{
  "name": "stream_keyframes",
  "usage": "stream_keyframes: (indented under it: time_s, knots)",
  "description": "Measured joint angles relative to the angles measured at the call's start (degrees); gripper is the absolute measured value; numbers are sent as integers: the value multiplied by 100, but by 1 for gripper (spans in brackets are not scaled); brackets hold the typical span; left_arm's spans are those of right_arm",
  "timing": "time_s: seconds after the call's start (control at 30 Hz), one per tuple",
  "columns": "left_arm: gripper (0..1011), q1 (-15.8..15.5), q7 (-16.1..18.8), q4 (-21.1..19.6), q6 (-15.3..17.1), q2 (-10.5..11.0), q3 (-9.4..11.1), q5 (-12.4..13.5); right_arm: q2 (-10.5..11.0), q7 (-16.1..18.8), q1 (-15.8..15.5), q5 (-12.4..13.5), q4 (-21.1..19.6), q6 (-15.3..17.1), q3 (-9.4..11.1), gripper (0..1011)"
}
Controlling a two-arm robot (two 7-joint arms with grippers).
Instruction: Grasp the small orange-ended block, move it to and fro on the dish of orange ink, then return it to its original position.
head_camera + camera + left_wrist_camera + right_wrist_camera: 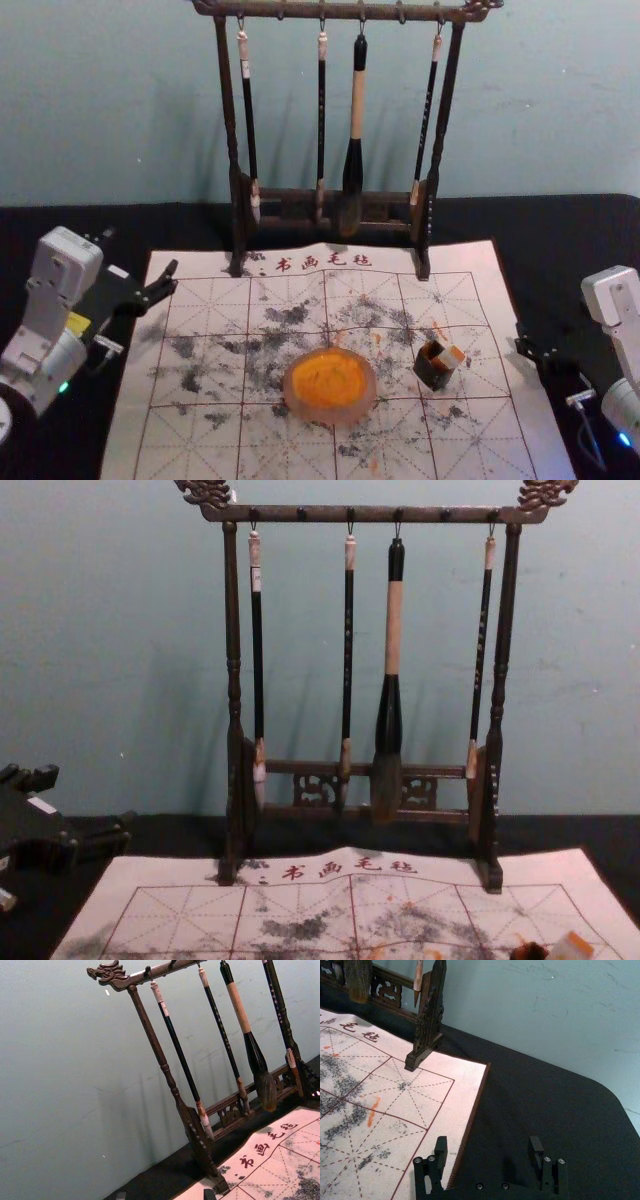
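Beside the dish (330,414), the block (448,359) tilts in a small pot (430,376) that the right gripper (488,1144), spread wide and empty near the mat (480,262), could topple by grasping off-centre; the left gripper (92,795), spread and empty, is opposite.

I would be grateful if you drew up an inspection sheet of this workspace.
Surface: black-covered table; gridded calligraphy mat bears dark stains and orange marks.
Job's things: dish holds orange ink; orange-ended block leans in a small dark holder, right of the dish.
Clutter: wooden brush rack with four hanging brushes, behind the work.
Grippers: left gripper open by the mat's left edge; right gripper open by its right edge; both empty.
Cables: thin cable beside the right arm.
Surroundings: scuffed blue-green wall behind.
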Motion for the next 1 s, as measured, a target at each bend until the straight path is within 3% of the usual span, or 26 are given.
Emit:
stream_keyframes:
  time_s: [1.0]
  knots:
    - [1001,0,0,0,0,0,0,0,3,0,0,0,-2,0,0,1000]
